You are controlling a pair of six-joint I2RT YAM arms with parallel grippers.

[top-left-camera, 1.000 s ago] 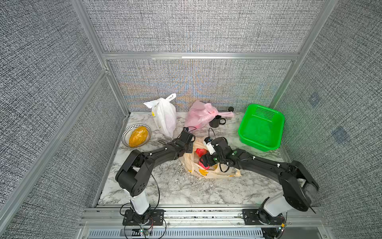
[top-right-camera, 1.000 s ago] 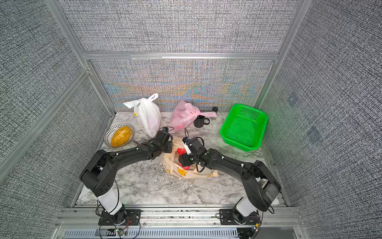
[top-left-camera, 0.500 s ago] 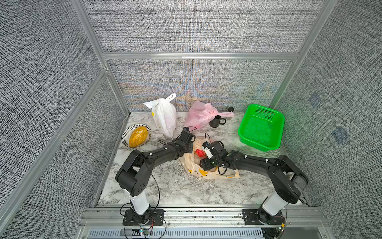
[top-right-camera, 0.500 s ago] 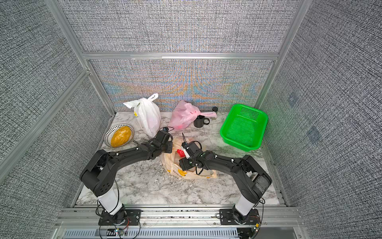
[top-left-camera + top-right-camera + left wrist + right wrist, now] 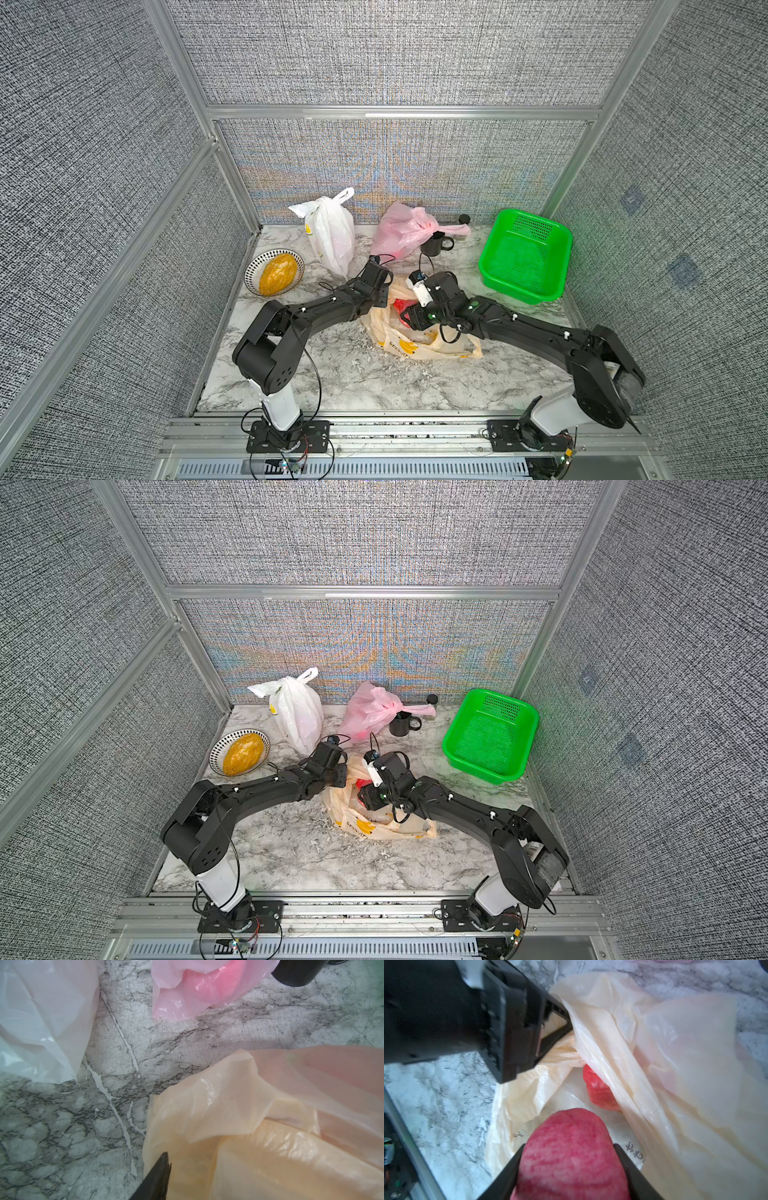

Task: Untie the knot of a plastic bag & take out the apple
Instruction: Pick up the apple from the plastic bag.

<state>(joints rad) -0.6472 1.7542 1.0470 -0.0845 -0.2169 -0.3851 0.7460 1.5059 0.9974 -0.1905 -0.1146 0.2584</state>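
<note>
table is white-grey marble with dark veining, walls a speckled grey weave. middle bag is pale cream and see-through, with yellow banana prints plus tiny dark lettering. apple is red, mottled with paler pink streaks, right pincer on it is plain black. another lump in there is red too. back row: pink bag, white bag with a small yellow mark, black cup, bright green basket. bowl is white with a black-striped rim, golden-yellow filling inside
</note>
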